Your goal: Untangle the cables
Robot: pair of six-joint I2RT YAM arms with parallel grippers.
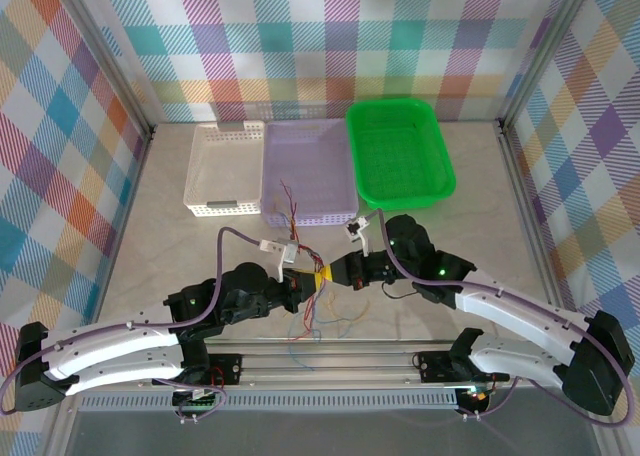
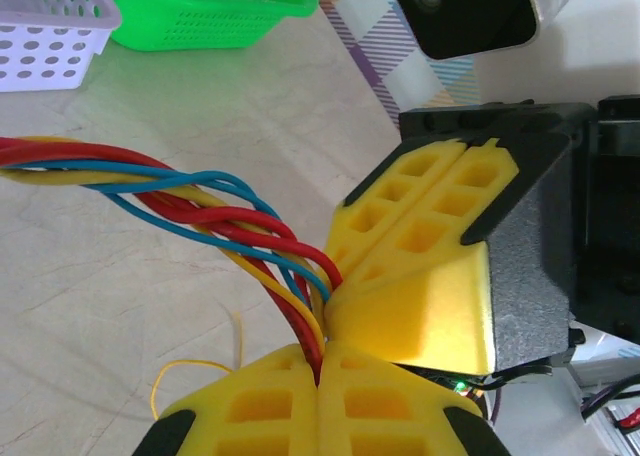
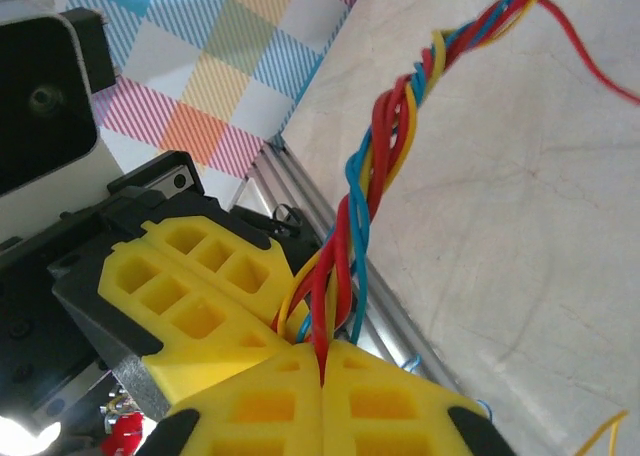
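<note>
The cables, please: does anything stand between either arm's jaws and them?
Nothing visible does. The left jaws and the right jaws are both shut directly on the twisted cables, meeting tip to tip over the table, with no other object between them and the bundle.

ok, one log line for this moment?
left hand: shut on cables | right hand: shut on cables | cables: twisted together | hands: close together

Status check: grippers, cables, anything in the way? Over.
Left gripper shut on cables. Right gripper shut on same bundle, tips nearly touching. Strands twisted together. No obstruction seen.
</note>
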